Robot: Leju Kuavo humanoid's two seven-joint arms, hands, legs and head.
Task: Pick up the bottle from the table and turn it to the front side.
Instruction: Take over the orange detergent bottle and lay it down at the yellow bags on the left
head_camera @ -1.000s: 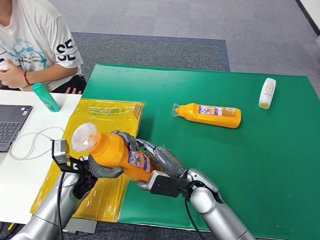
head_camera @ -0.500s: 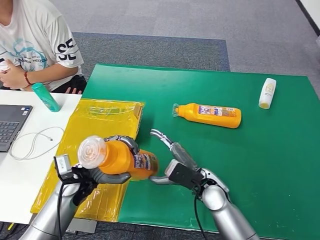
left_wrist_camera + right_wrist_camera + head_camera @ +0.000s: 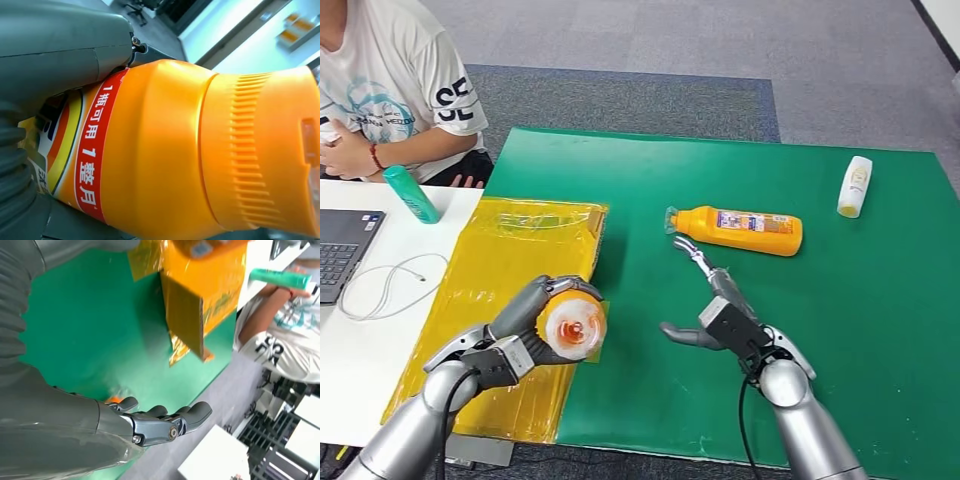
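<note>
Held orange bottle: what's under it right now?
The yellow wrapped box lies under the orange bottle, which the left hand holds cap toward the camera. The hand and bottle cover part of the box.

Head view: high on the body, facing forward and down over the green table (image 3: 773, 180). Left wrist view: pressed close against the held orange bottle (image 3: 170, 145), shared with the head view at 7 o'clock (image 3: 573, 325). Right wrist view: turned, skimming the table (image 3: 94, 330) toward the yellow box (image 3: 196, 300), also shared.
</note>
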